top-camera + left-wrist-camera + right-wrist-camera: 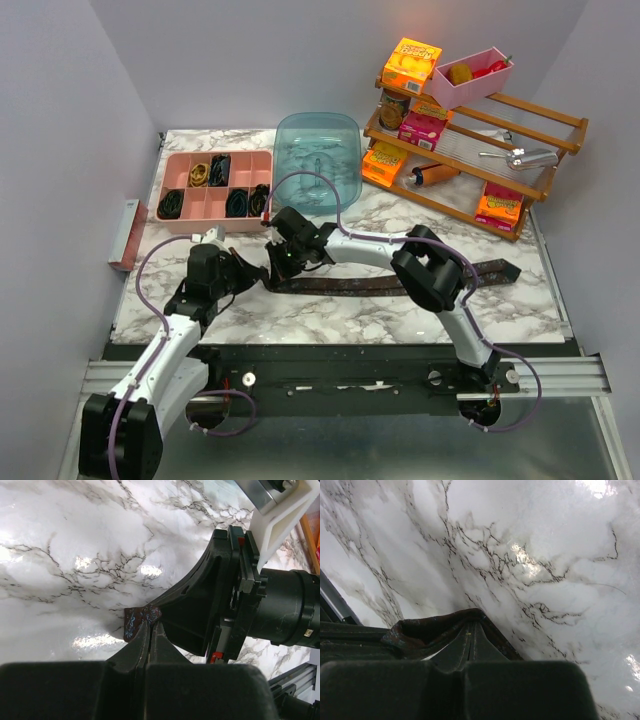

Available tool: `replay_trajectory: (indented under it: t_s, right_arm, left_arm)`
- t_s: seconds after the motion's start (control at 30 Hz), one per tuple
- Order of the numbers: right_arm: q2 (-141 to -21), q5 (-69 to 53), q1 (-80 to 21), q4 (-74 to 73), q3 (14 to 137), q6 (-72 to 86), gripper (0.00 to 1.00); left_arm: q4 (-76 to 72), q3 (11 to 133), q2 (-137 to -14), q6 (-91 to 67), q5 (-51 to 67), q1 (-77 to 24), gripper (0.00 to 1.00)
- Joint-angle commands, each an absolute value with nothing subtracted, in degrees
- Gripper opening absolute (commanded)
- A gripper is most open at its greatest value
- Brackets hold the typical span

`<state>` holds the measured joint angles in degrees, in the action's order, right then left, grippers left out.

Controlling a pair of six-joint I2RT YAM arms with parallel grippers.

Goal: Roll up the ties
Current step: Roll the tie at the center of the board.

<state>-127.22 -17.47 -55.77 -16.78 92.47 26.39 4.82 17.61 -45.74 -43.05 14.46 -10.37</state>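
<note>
Marble table [330, 310] is crossed by a dark brown tie [380, 287], which is laid flat from the right side toward the left. Coiled ties [218, 168] are kept in a pink tray [215, 226] at the back left. The tie's left end is pinched by the closed left gripper [150, 628]. Just beside it, a fold is clamped by the closed right gripper [470, 632].

Marble table [340, 310]: pink divided tray [180, 160] back left, translucent blue tub [318, 160] just beside it, wooden rack [540, 110] back right holding orange boxes [412, 64], pink bin [470, 85] on top.
</note>
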Motion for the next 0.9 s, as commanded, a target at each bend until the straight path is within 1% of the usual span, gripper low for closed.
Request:
replay_trajectory:
  t_s: [0.0,0.37,0.6,0.87]
  right_arm:
    - [-124.28,-15.38,-56.43,-18.63,90.26,26.02,0.00]
    - [-121.90,-15.64,-56.34,-19.42,89.30,25.93,0.00]
    - [-124.71,-16.08,-56.43,-19.25,91.05,26.63,0.00]
    - [-128.40,-17.58,-56.34,-18.28,92.99,28.12,0.00]
  left_arm:
    - [6.15,20.30,-44.39,-41.31,12.13,-10.81,0.00]
    - [7.56,21.09,-43.95,-40.87,10.81,-11.42,0.00]
    - [6.24,21.27,-44.03,-41.75,11.78,-12.74,0.00]
    - [1.67,18.55,-44.38,-44.73,11.95,-15.64,0.00]
